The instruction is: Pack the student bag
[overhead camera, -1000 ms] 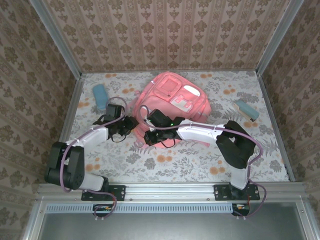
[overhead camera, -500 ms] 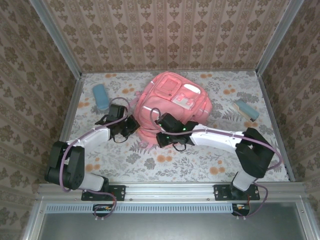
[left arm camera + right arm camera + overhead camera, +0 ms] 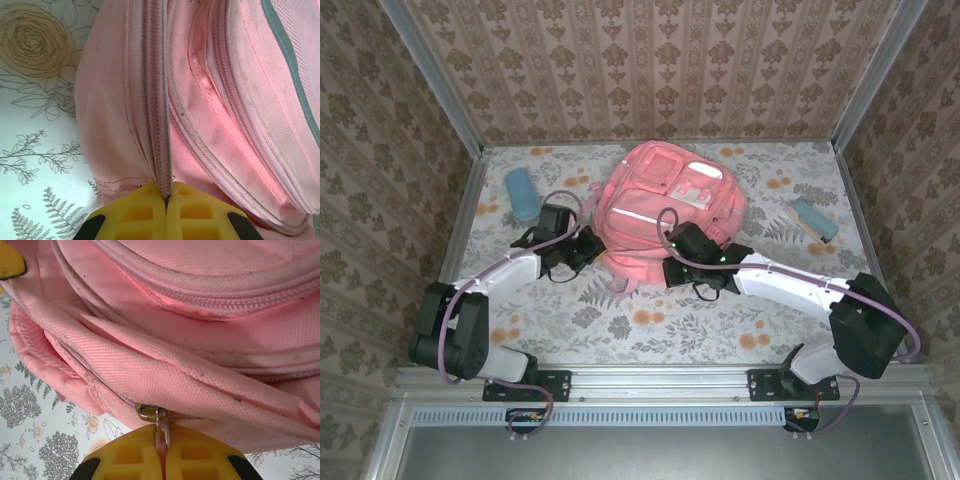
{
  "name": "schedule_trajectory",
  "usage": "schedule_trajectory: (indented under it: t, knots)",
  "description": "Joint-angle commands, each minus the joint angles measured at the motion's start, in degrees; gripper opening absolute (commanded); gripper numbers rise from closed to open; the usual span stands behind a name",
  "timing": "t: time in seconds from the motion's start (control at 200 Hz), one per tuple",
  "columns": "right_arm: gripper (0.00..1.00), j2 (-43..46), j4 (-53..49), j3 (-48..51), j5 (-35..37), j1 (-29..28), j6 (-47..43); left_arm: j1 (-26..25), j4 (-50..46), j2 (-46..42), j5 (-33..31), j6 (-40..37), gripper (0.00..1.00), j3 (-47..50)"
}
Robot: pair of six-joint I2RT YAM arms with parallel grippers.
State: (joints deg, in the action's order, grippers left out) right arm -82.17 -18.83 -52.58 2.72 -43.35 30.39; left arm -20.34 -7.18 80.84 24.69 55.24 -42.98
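Pink backpack (image 3: 660,190) in the middle of the desk (image 3: 650,330), nearer its far edge. At its left side, left gripper (image 3: 167,199) pinched tight on the zipper seam (image 3: 159,100); at its near edge, right gripper (image 3: 162,442) pinching the zip pull (image 3: 160,424).

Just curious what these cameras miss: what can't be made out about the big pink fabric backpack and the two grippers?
- Top view: the pink fabric backpack has its near edge partly hidden by the right gripper.
- Left wrist view: the shut left gripper hides with its yellow pads what they pinch.
- Right wrist view: the right gripper covers the metal zip pull at its lower end.
- Top view: two blue oblong objects, too small to identify.
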Motion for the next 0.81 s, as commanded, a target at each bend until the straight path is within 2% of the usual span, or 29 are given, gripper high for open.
schedule_trajectory:
  t: [0.0,0.09,0.225,0.325,0.4,0.66,0.8]
  knots:
    - [0.00,5.04,-9.84,2.60,10.64,5.04,2.14,3.55,-3.25,-0.32,-14.20,-2.86,0.00,-0.36]
    - [0.00,5.66,-8.60,3.05,6.48,5.86,-0.26,3.55,-3.02,-0.47,-13.81,-2.95,0.00,-0.41]
    - [0.00,4.20,-3.85,1.69,-16.36,5.55,-6.39,3.07,-0.41,-0.11,-10.95,-3.12,0.00,-0.67]
    - [0.00,1.02,0.08,-0.12,-24.04,4.05,-4.21,1.79,1.21,0.59,-9.28,-2.69,0.00,-1.41]
    - [0.00,-1.62,1.36,-2.47,-26.08,2.30,-2.44,0.79,2.87,0.77,-8.66,-1.61,0.00,-1.51]
    - [0.00,-7.59,-0.11,-10.17,-20.49,-2.55,-0.20,-2.35,7.32,1.67,-8.23,2.01,0.00,-1.14]
    - [0.00,-7.57,0.20,-10.71,-20.91,-3.13,-0.70,-2.78,7.29,1.82,-9.69,2.35,0.00,-0.94]
